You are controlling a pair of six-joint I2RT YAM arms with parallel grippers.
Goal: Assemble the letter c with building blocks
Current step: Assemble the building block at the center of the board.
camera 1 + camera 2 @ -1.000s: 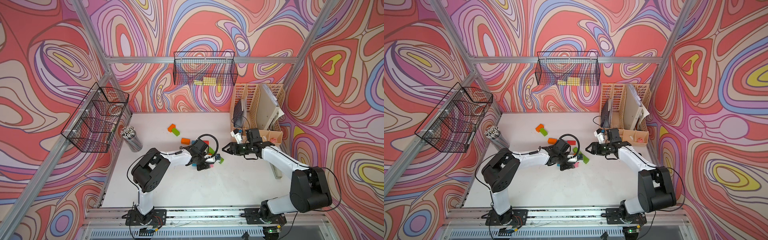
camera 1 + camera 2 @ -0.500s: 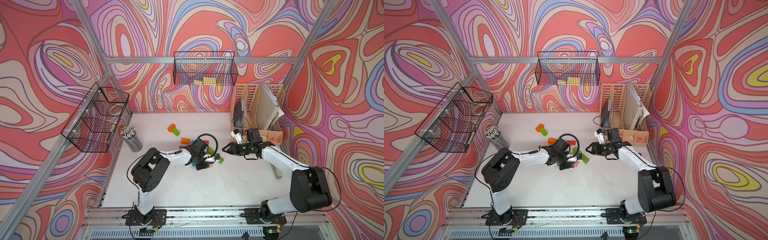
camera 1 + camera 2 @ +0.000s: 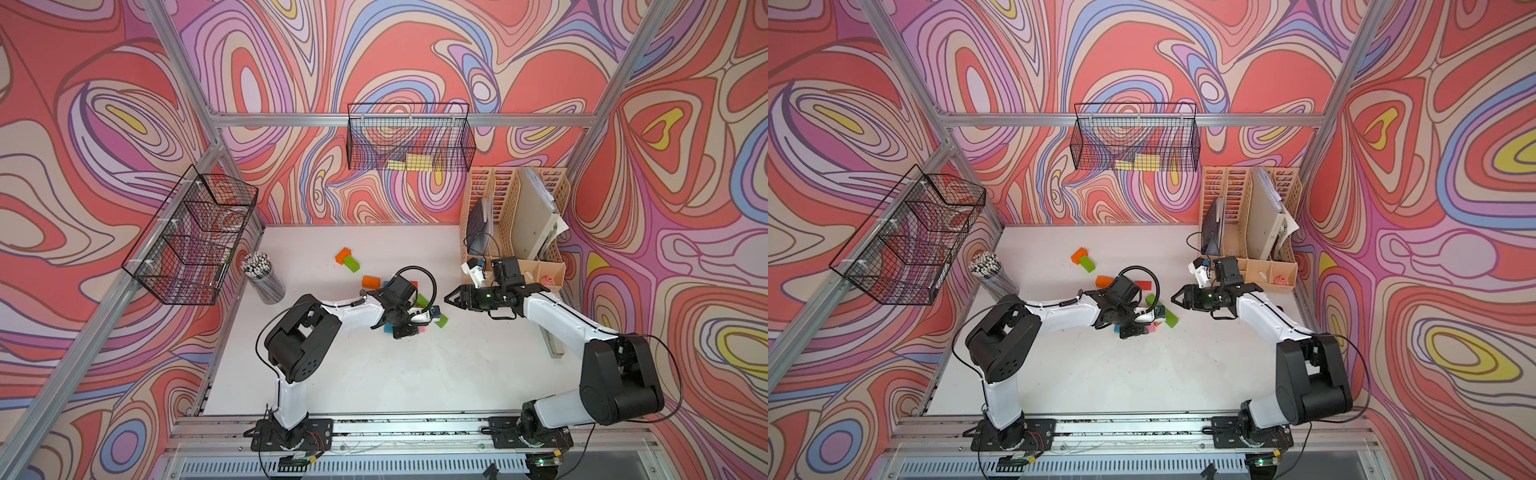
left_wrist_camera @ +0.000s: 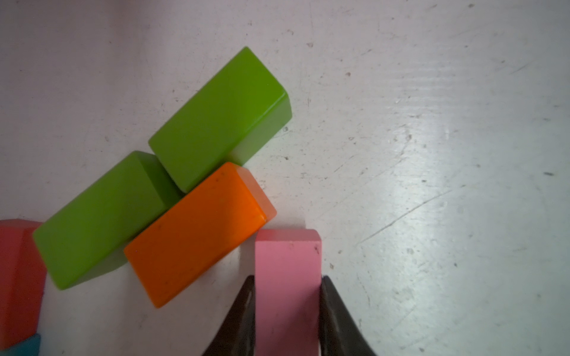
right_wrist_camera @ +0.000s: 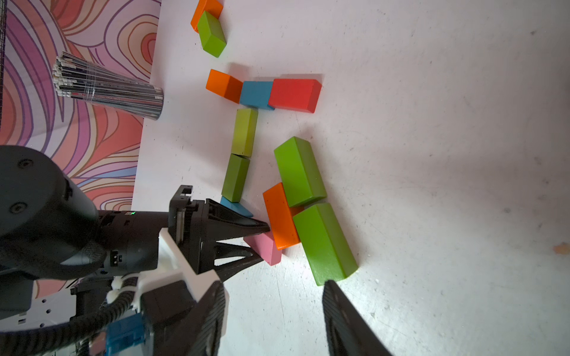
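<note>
The building blocks lie in a loose cluster on the white table. In the right wrist view an orange (image 5: 223, 84), a blue (image 5: 256, 94) and a red block (image 5: 294, 94) form a row, and two green blocks (image 5: 245, 131) (image 5: 236, 177) run on from it in a column. My left gripper (image 4: 287, 283) is shut on a pink block (image 4: 287, 292) that rests on the table, one corner against an orange block (image 4: 197, 234). Two long green blocks (image 4: 222, 120) (image 4: 98, 215) lean on that orange one. My right gripper (image 5: 274, 286) hovers open and holds nothing, just short of a green block (image 5: 324, 243).
An orange (image 3: 343, 254) and green block (image 3: 351, 263) pair lies further back. A cup of pencils (image 3: 264, 278) stands at the left edge and a desk organiser (image 3: 515, 216) at the back right. Wire baskets (image 3: 409, 139) (image 3: 191, 237) hang on the walls.
</note>
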